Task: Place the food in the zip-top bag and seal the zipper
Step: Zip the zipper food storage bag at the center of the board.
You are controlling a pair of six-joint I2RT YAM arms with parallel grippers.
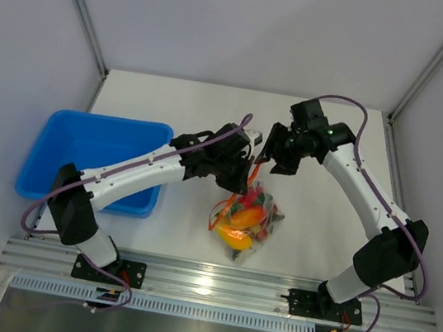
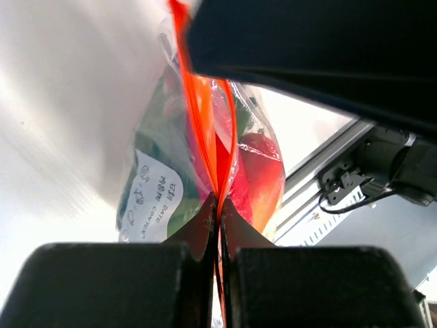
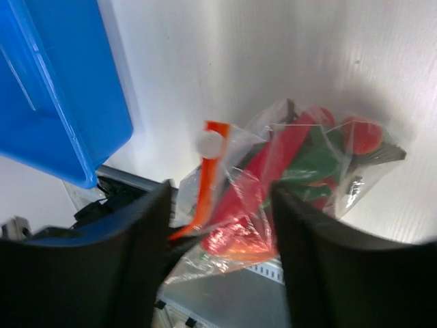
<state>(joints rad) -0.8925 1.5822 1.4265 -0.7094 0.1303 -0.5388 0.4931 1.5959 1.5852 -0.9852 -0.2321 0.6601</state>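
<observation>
White label [image 2: 153, 198] on zip-top bag [image 2: 254, 158] — "DATE" legible, other print too blurred

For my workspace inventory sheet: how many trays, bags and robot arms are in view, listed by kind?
blue tray: 1
zip-top bag: 1
robot arms: 2 (left arm, right arm)
Total: 4
The food packed in the bag is too jumbled to count.

Clear zip-top bag [image 1: 249, 251] holds food [image 1: 237, 237]; red-orange zipper [image 2: 200, 126] partly parted.
</observation>
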